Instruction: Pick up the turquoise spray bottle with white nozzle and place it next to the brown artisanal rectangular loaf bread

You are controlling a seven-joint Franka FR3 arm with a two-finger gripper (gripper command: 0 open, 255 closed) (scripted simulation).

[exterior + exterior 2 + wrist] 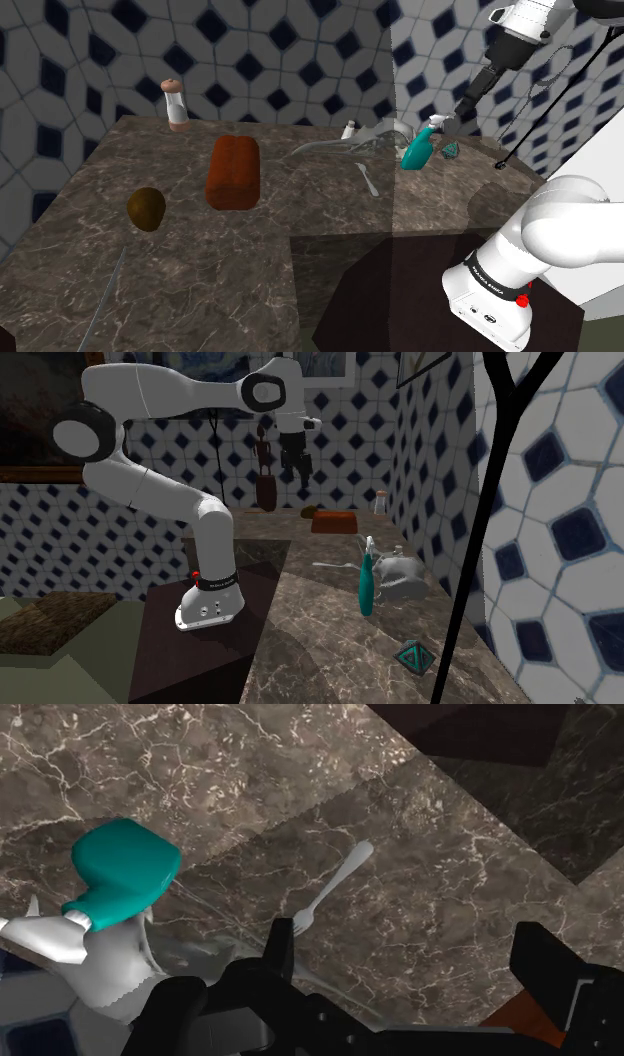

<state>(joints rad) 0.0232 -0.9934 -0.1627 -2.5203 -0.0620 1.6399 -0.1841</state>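
Up above the table (200, 250), hand (466, 104) hanging open with nothing in it, teal bottle (418, 150) upright just below, next to a fork (368, 180) and some grey object (400, 577), brown loaf (233, 170) well apart, off toward the shoulder view's left

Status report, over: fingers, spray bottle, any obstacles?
Black fingers open, empty. Turquoise spray bottle with white nozzle stands ungrasped beside grey figurine, apart from brown rectangular loaf. Grey fork lies between.
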